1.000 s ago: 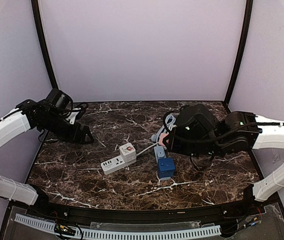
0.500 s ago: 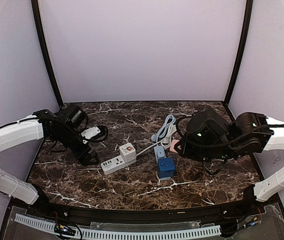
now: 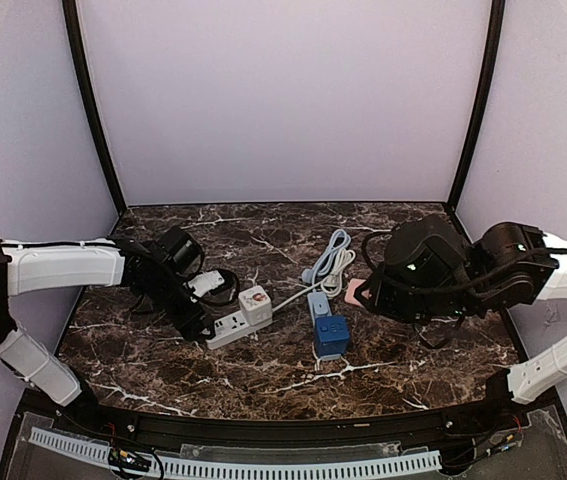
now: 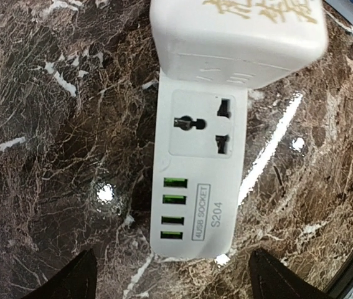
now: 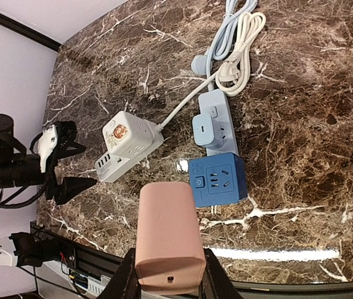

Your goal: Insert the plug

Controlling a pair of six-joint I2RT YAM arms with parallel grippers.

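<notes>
My right gripper (image 5: 167, 275) is shut on a pink plug block (image 5: 167, 230), held above the table to the right of the sockets; in the top view the pink plug (image 3: 355, 291) peeks out at the right gripper (image 3: 365, 293). A blue cube socket (image 5: 218, 180) and a light blue power strip (image 5: 213, 121) lie below it. My left gripper (image 4: 173, 283) stands open just past the USB end of a white power strip (image 4: 201, 187), one dark fingertip on each side and neither touching it. A white cube adapter (image 4: 238, 31) sits on that strip.
Coiled white and pale blue cables (image 3: 335, 255) lie behind the strips. The blue cube socket (image 3: 331, 337) sits at mid-table beside the white power strip (image 3: 225, 327). Purple walls with black corner posts enclose the marble table (image 3: 413, 360). A cable tray (image 3: 233, 468) runs along the near edge.
My left arm swung in from the far left and came down at the white power strip's end, its jaws narrowing slightly. My right arm drew back to the right with the pink plug.
</notes>
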